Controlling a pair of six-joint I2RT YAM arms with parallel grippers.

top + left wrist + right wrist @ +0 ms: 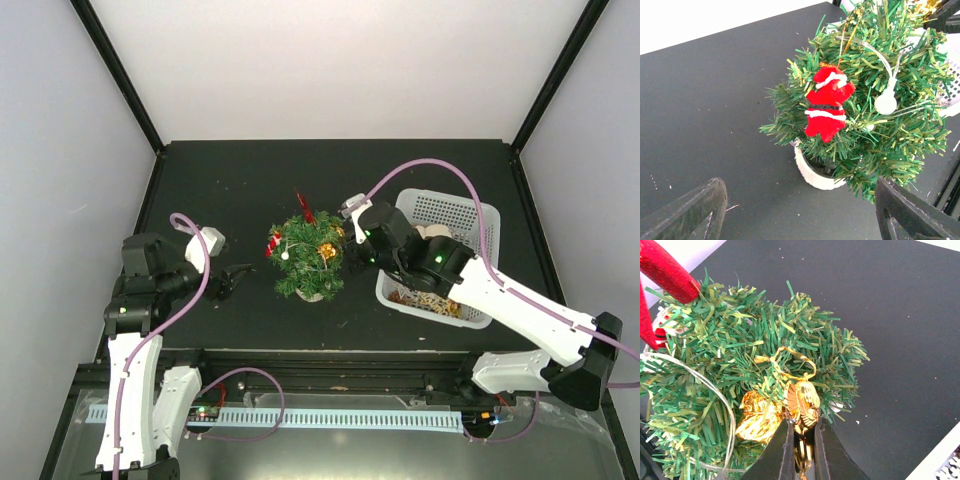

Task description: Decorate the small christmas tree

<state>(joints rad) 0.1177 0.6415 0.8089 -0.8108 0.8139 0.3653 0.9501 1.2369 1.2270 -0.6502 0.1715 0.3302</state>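
Note:
The small christmas tree [308,258] [890,135] [740,345] stands mid-table in its white base [812,175]. It carries a red Santa figure [827,102], a white ball [886,103], a gold foil ornament [757,417] and a red glitter piece [667,272]. My right gripper [350,236] [801,440] is at the tree's right side, shut on a ribbed gold ornament [804,402]. That ornament's gold loop [787,360] lies among the branches. My left gripper [238,276] [800,205] hangs open just left of the tree, holding nothing.
A white mesh basket [445,210] with more ornaments sits right of the tree, partly under my right arm. Its edge shows behind the tree [954,75]. Black frame rails run along the table's sides and near edge.

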